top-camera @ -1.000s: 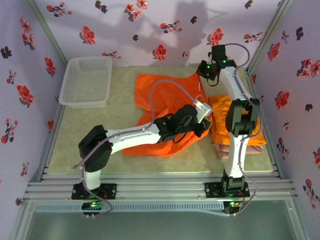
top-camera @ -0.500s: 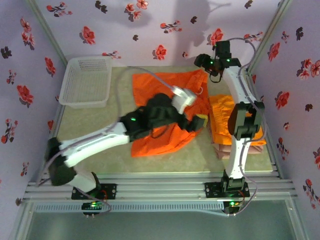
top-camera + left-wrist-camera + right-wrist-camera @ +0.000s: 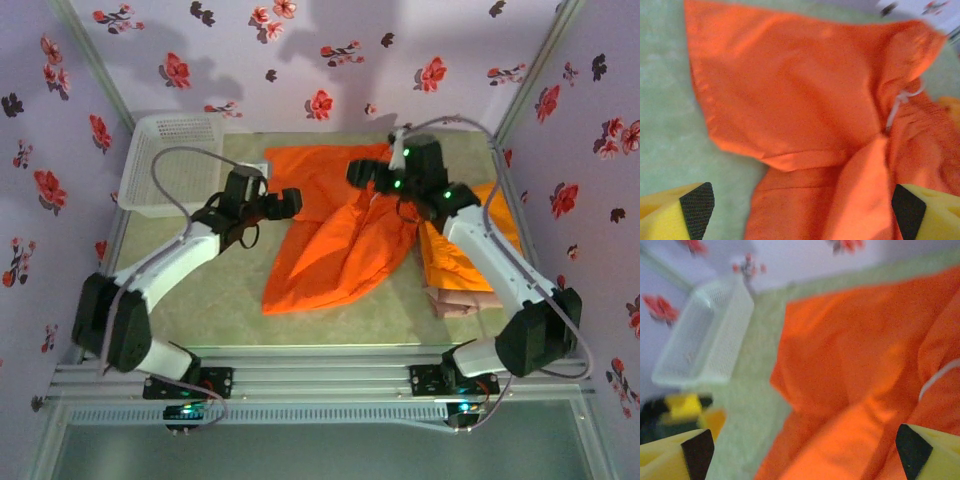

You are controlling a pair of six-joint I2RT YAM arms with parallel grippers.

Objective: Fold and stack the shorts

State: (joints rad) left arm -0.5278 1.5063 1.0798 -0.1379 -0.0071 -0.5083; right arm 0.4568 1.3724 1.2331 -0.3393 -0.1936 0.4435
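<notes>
Top external view shows the left gripper (image 3: 283,203) wide open, just beside the left edge of the spread orange shorts (image 3: 340,240), with nothing in it. The right gripper (image 3: 365,172) is wide open too, over the far edge of the shorts, and holds nothing. A folded pile (image 3: 460,265), orange on pink, sits by the right wall. Left wrist view shows a white string (image 3: 900,100) up close. Right wrist view shows the basket (image 3: 705,340) in the far left corner. Bare table (image 3: 200,300) lies open at the near left.
</notes>
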